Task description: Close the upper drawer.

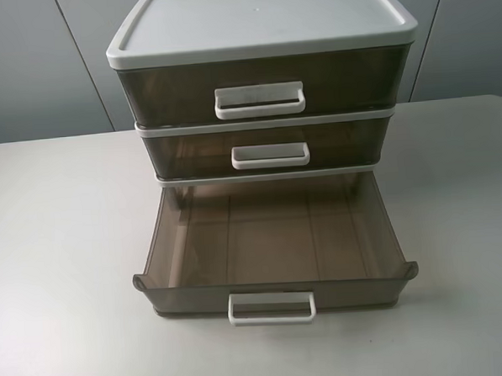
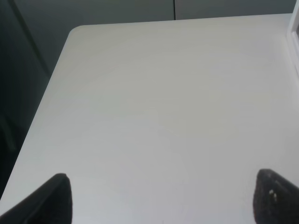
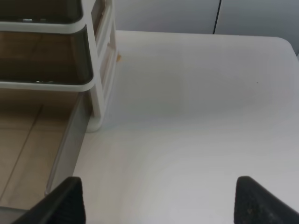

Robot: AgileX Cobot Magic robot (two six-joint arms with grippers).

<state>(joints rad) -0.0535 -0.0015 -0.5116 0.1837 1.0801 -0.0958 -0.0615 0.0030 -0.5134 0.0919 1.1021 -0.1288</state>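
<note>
Three-tier cabinet (image 1: 259, 23) on white table (image 1: 60, 248) — upper drawer (image 1: 270, 147), middle tier, sits flush; bottom drawer (image 1: 275, 246) pulled out, hollow. Left gripper (image 2: 161, 198) and right gripper (image 3: 161, 200) both spread wide, grasping nothing. No readable writing.

1. A white table (image 1: 62, 274) is seen under a three-tier cabinet (image 1: 260, 36) with a white frame and lid.
2. The top drawer (image 1: 346, 78), smoky brown with a white handle, is seen flush with the frame.
3. The bottom drawer (image 1: 275, 237) is pulled far out; its inside is bare and its white handle (image 1: 272, 308) faces forward.
4. Grey wall panels (image 1: 34, 65) are seen behind the table.
</note>
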